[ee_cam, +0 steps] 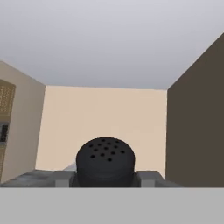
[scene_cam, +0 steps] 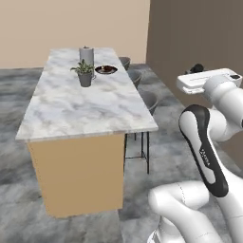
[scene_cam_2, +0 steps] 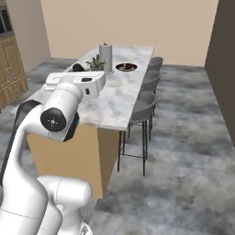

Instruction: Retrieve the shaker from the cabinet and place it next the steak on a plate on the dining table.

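Observation:
The shaker [ee_cam: 105, 157], a dark cylinder with a perforated top, sits between my fingertips; my gripper [ee_cam: 105, 178] is shut on it. From the base cameras the shaker [scene_cam_2: 78, 67] shows as a dark lump on my white hand, held high beside the near end of the dining table [scene_cam: 80, 109]. Toward the table's far end, the round dark plate [scene_cam: 106, 70] carries the small reddish-brown steak [scene_cam: 107, 69]. In the right base view the plate [scene_cam_2: 126, 67] is well beyond my hand. A tan cabinet [scene_cam_2: 9, 69] stands at the far left.
A tall white paper towel roll [scene_cam: 86, 53] and a potted plant [scene_cam: 85, 72] stand just left of the plate. Grey stools [scene_cam_2: 142, 110] line the table's right side. A dark brown wall [scene_cam: 199, 38] rises to the right, over grey floor.

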